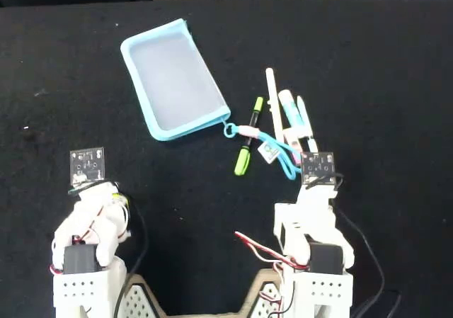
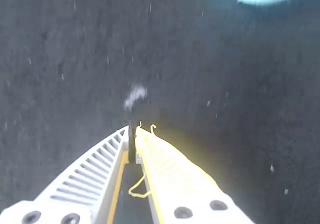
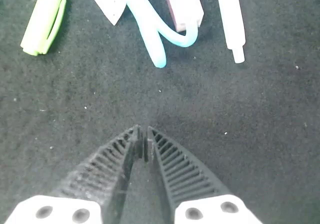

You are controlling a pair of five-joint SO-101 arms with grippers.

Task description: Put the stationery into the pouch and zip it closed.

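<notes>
Idle: left tool point(image 2: 134, 131), right tool point(image 3: 144, 136) clenched empty, right near pens point(image 1: 291, 111); pouch point(image 1: 173, 77) seemingly zipped: unzip first, then load highlighter point(image 1: 248, 148).

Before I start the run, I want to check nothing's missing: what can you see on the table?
pouch: one, light blue with a translucent face, flat on the table ahead of the left arm
strap: one, light blue, looping from the pouch's corner toward the right arm
tag: one, white, on the strap
highlighter: one, yellow-green, right of the pouch's near corner
pens: apparently three, white and white-blue, bunched right of the highlighter
table: one, black
left gripper: white and yellow, shut, over bare table
right gripper: black, shut, just short of the strap
</notes>
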